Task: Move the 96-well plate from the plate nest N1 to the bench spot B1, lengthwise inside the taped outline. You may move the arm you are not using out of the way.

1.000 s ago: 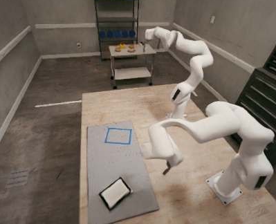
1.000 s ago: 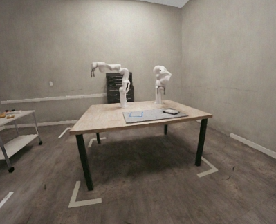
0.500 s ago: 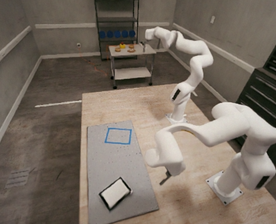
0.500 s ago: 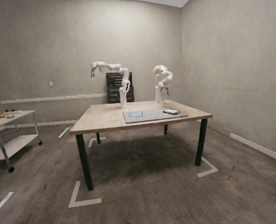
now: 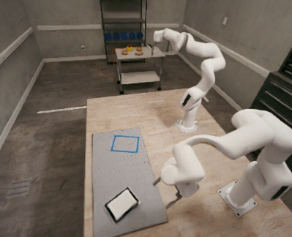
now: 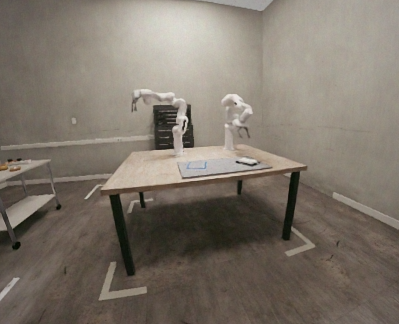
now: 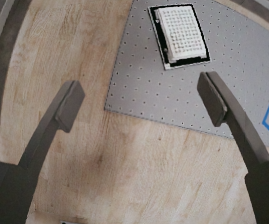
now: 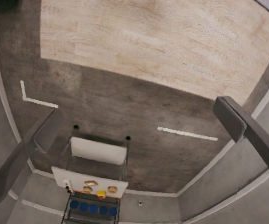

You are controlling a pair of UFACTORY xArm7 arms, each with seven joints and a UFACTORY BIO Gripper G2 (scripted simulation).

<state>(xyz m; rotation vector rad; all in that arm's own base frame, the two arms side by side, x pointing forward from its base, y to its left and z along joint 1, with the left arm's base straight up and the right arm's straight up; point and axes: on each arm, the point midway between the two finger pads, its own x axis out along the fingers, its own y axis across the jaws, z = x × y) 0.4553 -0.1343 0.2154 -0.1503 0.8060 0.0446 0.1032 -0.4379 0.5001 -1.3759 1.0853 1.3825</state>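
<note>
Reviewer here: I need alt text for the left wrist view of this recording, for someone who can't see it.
A white 96-well plate sits in a black-edged nest on a grey perforated board. Nearer, the open left pincer hangs over the wooden table, nothing between its fingers.
</note>
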